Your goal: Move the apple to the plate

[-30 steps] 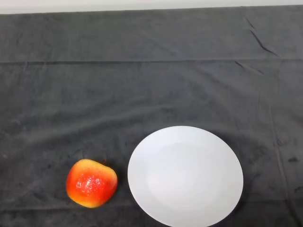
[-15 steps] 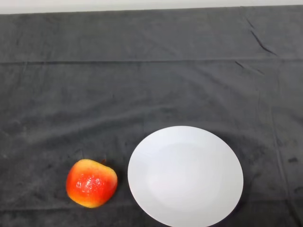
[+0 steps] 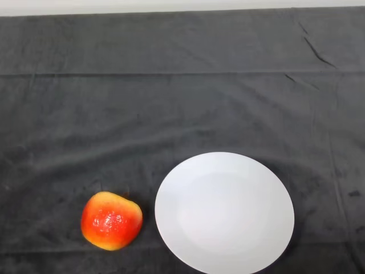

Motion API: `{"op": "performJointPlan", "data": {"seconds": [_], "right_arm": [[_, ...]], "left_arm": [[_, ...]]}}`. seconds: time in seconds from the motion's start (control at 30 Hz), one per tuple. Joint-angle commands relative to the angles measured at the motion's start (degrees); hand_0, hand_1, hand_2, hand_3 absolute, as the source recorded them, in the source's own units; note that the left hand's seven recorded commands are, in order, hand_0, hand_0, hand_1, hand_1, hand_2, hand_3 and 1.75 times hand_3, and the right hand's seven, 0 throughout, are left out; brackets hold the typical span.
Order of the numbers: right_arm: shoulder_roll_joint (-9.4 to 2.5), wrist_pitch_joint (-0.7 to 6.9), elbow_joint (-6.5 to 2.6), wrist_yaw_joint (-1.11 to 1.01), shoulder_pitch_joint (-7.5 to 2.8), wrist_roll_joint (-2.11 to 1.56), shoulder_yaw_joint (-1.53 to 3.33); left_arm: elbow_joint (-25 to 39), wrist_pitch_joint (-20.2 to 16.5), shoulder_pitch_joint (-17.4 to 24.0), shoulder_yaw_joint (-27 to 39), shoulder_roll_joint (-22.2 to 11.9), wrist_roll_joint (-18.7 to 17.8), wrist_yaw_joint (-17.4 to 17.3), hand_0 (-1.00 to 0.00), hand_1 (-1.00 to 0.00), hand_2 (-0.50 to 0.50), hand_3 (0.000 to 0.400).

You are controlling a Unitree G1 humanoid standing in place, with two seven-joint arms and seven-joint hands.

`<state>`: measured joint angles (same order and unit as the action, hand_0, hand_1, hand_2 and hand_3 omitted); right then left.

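apple (image 3: 111, 221) on dark-cloth surface (image 3: 171, 103), near lower left | plate (image 3: 224, 212) just beside it to its right, not touching, nothing on it | hand not in view, state unknown | move: apple goes rightward onto plate

I see the apple (image 3: 111, 221) and plate (image 3: 224, 212) both a touch further right in my head view than a second ago, their spacing alike
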<state>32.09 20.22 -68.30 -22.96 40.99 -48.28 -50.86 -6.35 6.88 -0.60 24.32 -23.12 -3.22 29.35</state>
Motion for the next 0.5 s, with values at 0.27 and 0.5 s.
{"op": "performJointPlan", "data": {"seconds": [0.27,0.5], "right_arm": [[0.51,-0.36,0.39,0.01,-0.32,-0.85,-1.02],[0.45,-0.36,0.52,0.07,-0.37,-0.85,-0.99]], "left_arm": [[13.0,-8.77,4.47,-8.28,-1.3,3.48,-3.59,0.0,0.0,0.0,0.0],[22.31,-19.03,7.26,-12.57,-2.98,3.57,-8.57,0.0,0.0,0.0,0.0]]}}
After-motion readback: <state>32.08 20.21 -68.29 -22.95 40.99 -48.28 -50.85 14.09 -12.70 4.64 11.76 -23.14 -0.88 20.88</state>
